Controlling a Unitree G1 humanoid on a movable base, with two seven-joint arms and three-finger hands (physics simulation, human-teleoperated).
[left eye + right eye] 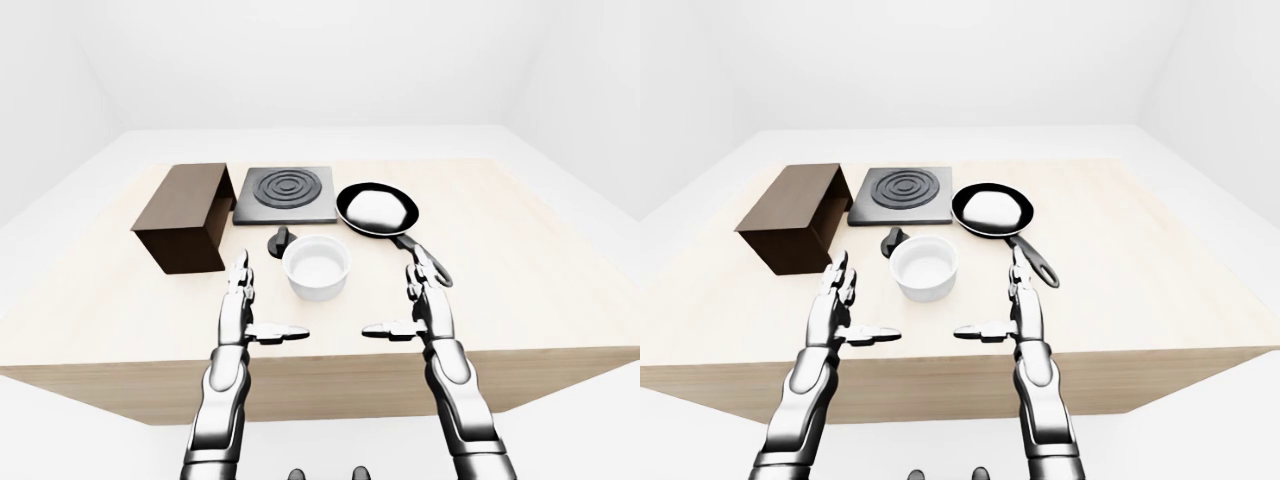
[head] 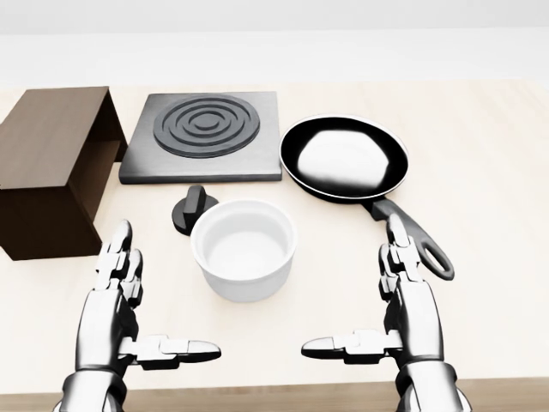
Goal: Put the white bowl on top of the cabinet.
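While both hands, left hand (image 2: 120, 313) and right hand (image 2: 403, 313), hover released, close on the white bowl (image 2: 244, 249) mid-table (image 2: 497, 215), then lift toward the cabinet (image 2: 51, 167) at left edge.

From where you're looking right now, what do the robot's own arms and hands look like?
Both arms are glossy silver metal with dark joints between segments. The left hand and right hand match: four chrome, jointed fingers each, plus a long thumb pointing inward. No cables, sleeves or markings show.
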